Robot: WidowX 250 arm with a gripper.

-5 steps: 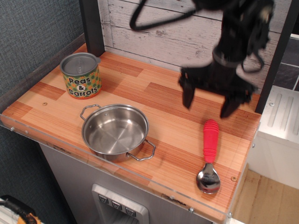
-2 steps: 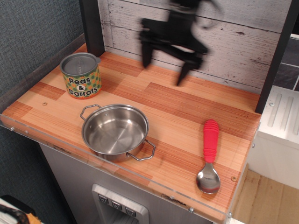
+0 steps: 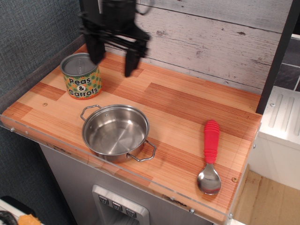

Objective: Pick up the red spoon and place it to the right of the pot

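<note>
The red spoon (image 3: pixel 210 152) lies flat on the wooden counter near the right front corner, red ribbed handle pointing back, silver bowl toward the front edge. The pot (image 3: pixel 116 131) stands on the counter left of centre near the front edge, empty, with wire loop handles. The spoon is to the right of the pot, well apart from it. My gripper (image 3: pixel 112 61) is black, open and empty, high over the back left of the counter, far from the spoon.
A green-orange "Peas & Carrots" tin can (image 3: pixel 81 76) stands at the back left, just below and left of the gripper. A grey plank wall (image 3: pixel 211 33) backs the counter. A dark post (image 3: pixel 277 56) stands at the right. The counter's front edge (image 3: pixel 140 180) has a clear strip.
My gripper has swung from above the spoon at the right, across the back of the counter, to the back left near the can. The spoon and pot have not moved.
</note>
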